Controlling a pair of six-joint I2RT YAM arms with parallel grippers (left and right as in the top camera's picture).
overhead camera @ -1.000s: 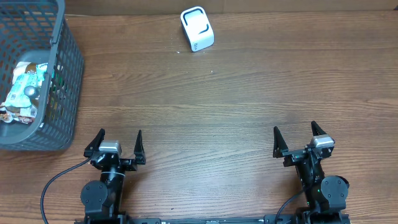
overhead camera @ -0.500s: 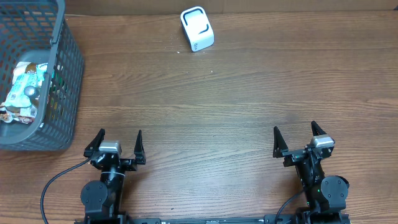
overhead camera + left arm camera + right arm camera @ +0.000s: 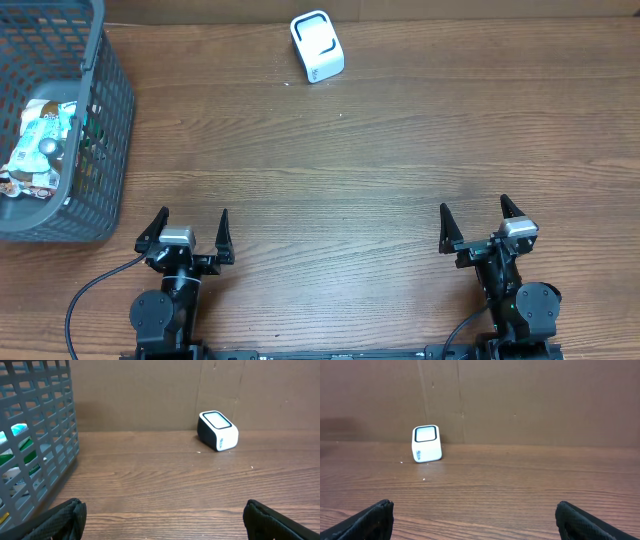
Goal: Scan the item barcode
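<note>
Looking at this one, nothing's been picked up yet, so it reads to me like the very start of the job. Both arms sit at the near edge of the desk (image 3: 350,170). The left claw (image 3: 192,220) and the right claw (image 3: 474,212) each have their fingers spread wide apart with nothing between them. My guess is that's just the ready pose, with the jaws wide so either one can go straight for a grab.

The stuff to be scanned is the packets (image 3: 38,145) piled in the grey basket (image 3: 110,95) at the far left of the desk. They're crinkly, colourful wrappers, and I can't read any labels or spot a barcode from here. The basket is on the left arm's side, so that arm is probably the one meant to fish something out.

The little white barcode scanner (image 3: 317,47) stands alone near the back edge, roughly centre and well apart from the basket. Its dark-framed window faces up and is tilted a bit, which I reckon is so a packet can be held over it, code side down. Both wrist views see it clearly, with open desk between it and the claws.

Tricky bit, I think, will be gripping a slippery packet through that tall basket wall.
</note>
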